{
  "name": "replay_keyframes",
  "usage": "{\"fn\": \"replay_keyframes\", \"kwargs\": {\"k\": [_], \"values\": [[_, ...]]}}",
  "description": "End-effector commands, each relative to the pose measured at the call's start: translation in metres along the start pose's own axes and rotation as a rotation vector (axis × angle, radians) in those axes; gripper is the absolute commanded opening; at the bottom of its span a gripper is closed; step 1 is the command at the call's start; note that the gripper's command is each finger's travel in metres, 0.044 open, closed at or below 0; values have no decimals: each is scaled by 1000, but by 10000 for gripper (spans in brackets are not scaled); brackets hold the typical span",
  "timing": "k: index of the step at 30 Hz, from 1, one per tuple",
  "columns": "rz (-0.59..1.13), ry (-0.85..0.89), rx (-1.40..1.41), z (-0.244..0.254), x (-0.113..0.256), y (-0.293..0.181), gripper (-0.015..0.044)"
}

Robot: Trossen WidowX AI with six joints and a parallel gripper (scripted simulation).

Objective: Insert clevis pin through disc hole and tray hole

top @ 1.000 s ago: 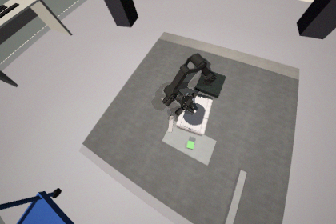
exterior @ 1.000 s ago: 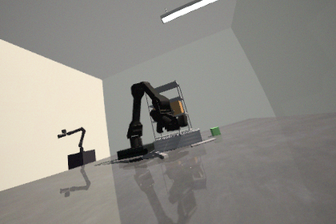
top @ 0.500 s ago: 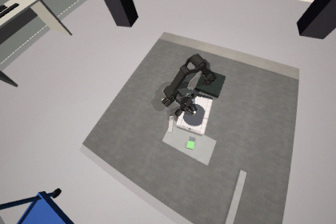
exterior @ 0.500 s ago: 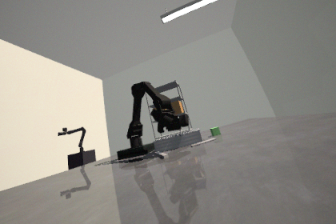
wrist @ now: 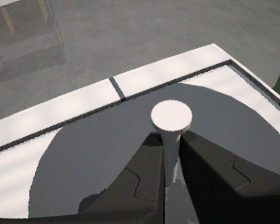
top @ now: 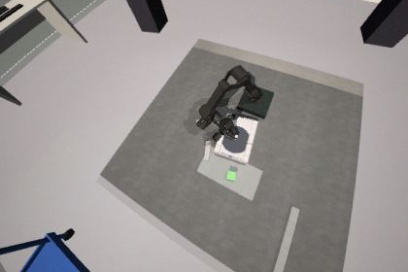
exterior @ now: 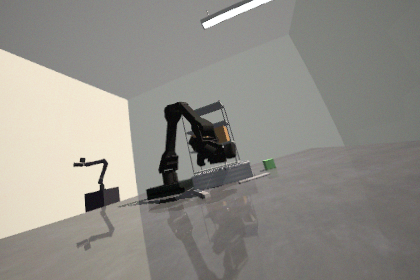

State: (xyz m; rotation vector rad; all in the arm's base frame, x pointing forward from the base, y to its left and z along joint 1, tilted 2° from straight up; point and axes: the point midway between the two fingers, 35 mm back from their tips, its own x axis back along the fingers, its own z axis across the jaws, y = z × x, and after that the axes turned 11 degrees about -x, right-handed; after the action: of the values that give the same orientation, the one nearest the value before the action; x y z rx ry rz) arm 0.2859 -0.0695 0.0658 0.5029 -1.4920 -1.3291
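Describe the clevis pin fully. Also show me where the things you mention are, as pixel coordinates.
The clevis pin point(top: 236, 136) point(wrist: 171, 116) looks like pale, smooth metal: a flat round head, near white, on a narrower grey shank. It is roughly upright, head up, over the dark disc, its shank gripped between the jaws just below the head. Its lower end is out of sight, so whether it has entered any hole can't be told.

A black robot arm point(exterior: 171, 141) stood on the floor and bent over to the right, like an elbow. Its hand end point(exterior: 215, 150) was above a low gray tray point(exterior: 223, 176). Behind it was a tall shelf point(exterior: 220, 104) with an orange box point(exterior: 222, 133). A little green block point(exterior: 269, 164) sat to the right. Far to the left, a smaller dark arm point(exterior: 104, 170) rose from a black box point(exterior: 94, 200). A long light point(exterior: 240, 9) hung up high.
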Motion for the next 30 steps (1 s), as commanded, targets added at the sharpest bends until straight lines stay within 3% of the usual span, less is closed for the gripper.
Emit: {"fn": "replay_keyframes", "kwargs": {"k": [1, 30], "values": [[0, 0, 0, 0, 0, 0, 0], [-1, -1, 1, -2, -2, -3, 0]]}}
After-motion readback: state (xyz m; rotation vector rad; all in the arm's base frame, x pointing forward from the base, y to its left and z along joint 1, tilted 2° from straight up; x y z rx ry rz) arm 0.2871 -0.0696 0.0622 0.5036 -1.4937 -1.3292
